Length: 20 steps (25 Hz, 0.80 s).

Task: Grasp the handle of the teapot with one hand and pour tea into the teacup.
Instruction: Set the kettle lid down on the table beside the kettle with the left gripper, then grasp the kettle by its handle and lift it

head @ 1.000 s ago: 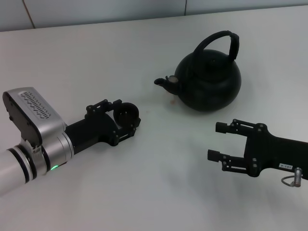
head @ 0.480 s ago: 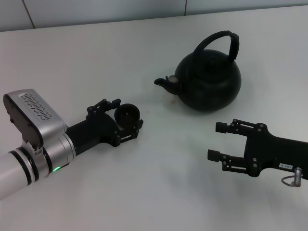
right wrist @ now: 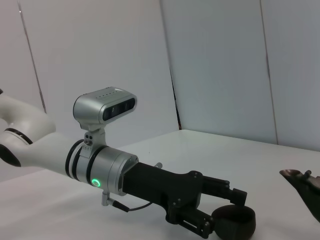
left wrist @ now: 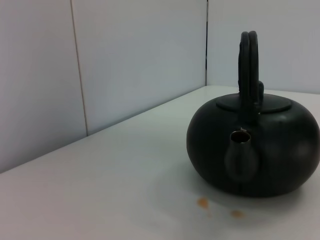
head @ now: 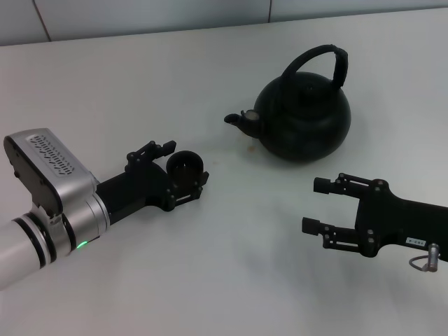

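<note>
The round matte-black teapot (head: 302, 119) stands at the back right of the white table, its spout (head: 241, 119) pointing left and its arched handle (head: 327, 56) upright over the lid. The left wrist view faces the teapot (left wrist: 255, 150) spout-on, with the handle (left wrist: 249, 60) edge-on. The small black teacup (head: 185, 166) sits left of the spout, with my left gripper (head: 182, 171) shut on it. From the right wrist view the teacup (right wrist: 232, 220) shows gripped in the left gripper (right wrist: 222, 207). My right gripper (head: 316, 205) is open, empty, in front of the teapot.
Small orange stains (left wrist: 202, 202) mark the table (head: 231, 266) just in front of the spout. Pale wall panels (left wrist: 125, 60) close off the back edge. The teapot's spout tip (right wrist: 300, 180) pokes in at the edge of the right wrist view.
My left arm has shifted slightly toward me, carrying the teacup a little with it. The teapot and the right arm have not moved.
</note>
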Motion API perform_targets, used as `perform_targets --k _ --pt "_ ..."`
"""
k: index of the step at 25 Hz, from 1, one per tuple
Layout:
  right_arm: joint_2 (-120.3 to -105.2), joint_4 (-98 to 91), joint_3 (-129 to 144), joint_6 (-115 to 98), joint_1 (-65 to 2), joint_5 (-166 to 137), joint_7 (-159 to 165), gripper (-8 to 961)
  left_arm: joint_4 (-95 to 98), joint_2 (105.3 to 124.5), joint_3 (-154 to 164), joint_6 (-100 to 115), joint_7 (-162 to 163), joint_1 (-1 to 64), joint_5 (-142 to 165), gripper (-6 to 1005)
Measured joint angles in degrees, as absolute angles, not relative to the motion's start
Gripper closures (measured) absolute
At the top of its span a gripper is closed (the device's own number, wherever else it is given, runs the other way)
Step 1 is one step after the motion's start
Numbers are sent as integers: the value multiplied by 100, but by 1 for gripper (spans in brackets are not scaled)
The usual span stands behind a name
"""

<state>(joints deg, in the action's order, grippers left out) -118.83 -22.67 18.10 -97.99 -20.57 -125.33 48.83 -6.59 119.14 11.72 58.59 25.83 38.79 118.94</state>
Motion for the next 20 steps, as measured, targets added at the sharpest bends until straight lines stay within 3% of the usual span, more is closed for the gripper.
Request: perform_targets --k 6,20 --pt "-11883 -2242 1801 -9761 -2057 -12533 4884 208 -565 11873 1160 6236 2600 3733 11895 147" --pt "-11883 -2232 1792 -9746 -2057 -12424 4914 208 747 11814 1577 8169 3252 2713 11928 147"
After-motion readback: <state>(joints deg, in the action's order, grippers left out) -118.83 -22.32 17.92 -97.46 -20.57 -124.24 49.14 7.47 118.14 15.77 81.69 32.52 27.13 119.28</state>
